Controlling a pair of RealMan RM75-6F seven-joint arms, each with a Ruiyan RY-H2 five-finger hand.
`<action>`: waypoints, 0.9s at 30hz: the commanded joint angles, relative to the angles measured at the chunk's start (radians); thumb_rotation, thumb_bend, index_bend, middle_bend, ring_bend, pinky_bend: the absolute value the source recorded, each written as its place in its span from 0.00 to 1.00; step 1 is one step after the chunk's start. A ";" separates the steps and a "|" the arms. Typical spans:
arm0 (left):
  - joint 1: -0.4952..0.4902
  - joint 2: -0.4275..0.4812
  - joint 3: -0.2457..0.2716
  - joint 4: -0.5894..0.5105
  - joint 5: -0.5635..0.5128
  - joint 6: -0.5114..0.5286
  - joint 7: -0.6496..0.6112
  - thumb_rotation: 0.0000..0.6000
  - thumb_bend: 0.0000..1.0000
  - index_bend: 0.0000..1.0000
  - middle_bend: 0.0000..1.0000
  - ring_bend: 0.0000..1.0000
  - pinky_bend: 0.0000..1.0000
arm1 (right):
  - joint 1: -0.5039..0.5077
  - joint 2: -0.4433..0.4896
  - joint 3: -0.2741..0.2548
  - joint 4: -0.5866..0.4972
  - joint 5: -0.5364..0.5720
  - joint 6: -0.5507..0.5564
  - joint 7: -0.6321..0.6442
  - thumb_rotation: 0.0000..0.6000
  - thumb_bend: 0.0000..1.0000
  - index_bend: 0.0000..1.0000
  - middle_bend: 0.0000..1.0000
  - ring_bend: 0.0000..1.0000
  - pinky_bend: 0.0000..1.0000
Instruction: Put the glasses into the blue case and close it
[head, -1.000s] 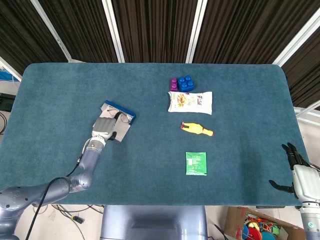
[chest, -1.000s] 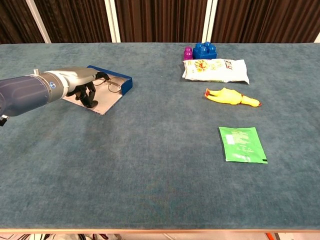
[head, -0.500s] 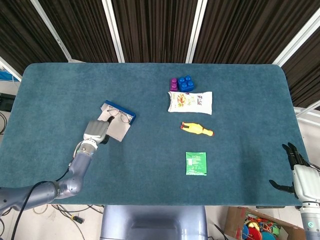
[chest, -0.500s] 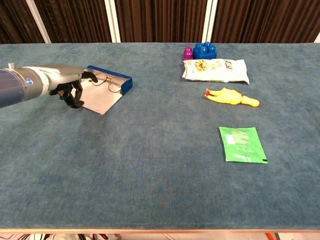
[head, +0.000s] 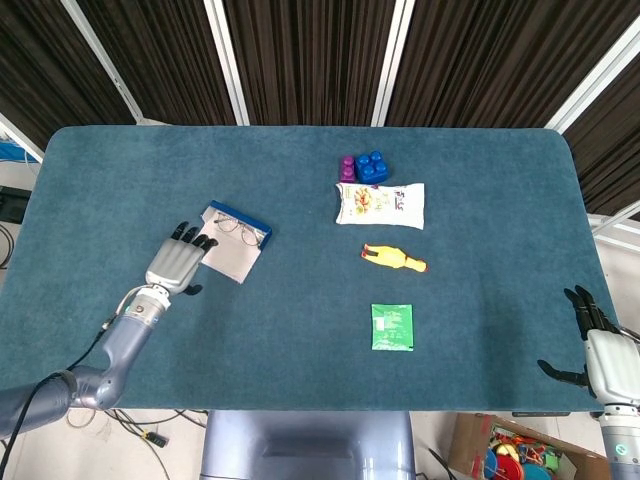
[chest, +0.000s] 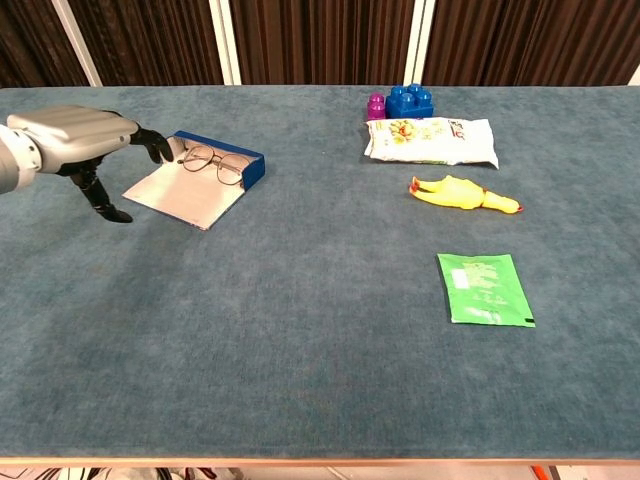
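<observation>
The blue case (head: 238, 240) (chest: 212, 176) lies open on the left part of the table, its pale lid flap flat on the cloth toward me. The thin-framed glasses (head: 240, 229) (chest: 213, 163) rest in the case against its blue wall. My left hand (head: 178, 264) (chest: 72, 139) hovers just left of the lid flap with fingers spread and nothing in it, fingertips near the case's left end. My right hand (head: 600, 350) hangs open off the table's near right corner, seen only in the head view.
A purple and blue block pair (head: 364, 167) (chest: 402, 102), a white snack bag (head: 381, 204) (chest: 432, 140), a yellow rubber chicken (head: 394, 258) (chest: 464, 193) and a green packet (head: 392, 327) (chest: 484, 289) lie right of centre.
My left hand has pulled back off the case to the left and opened its fingers. The glasses now lie uncovered in the case. The right hand has not moved.
</observation>
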 joint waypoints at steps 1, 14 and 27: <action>0.018 -0.043 0.035 0.137 0.103 0.002 -0.078 1.00 0.15 0.21 0.21 0.07 0.10 | 0.000 0.001 0.001 -0.001 0.005 -0.003 0.002 1.00 0.16 0.05 0.01 0.17 0.29; 0.008 -0.173 0.037 0.364 0.211 -0.036 -0.197 1.00 0.24 0.14 0.21 0.07 0.10 | 0.001 0.004 0.002 -0.003 0.010 -0.009 0.001 1.00 0.16 0.05 0.01 0.16 0.29; -0.007 -0.254 0.010 0.466 0.279 -0.013 -0.273 1.00 0.31 0.19 0.20 0.07 0.11 | 0.002 0.005 0.002 -0.004 0.012 -0.011 0.002 1.00 0.16 0.05 0.01 0.16 0.29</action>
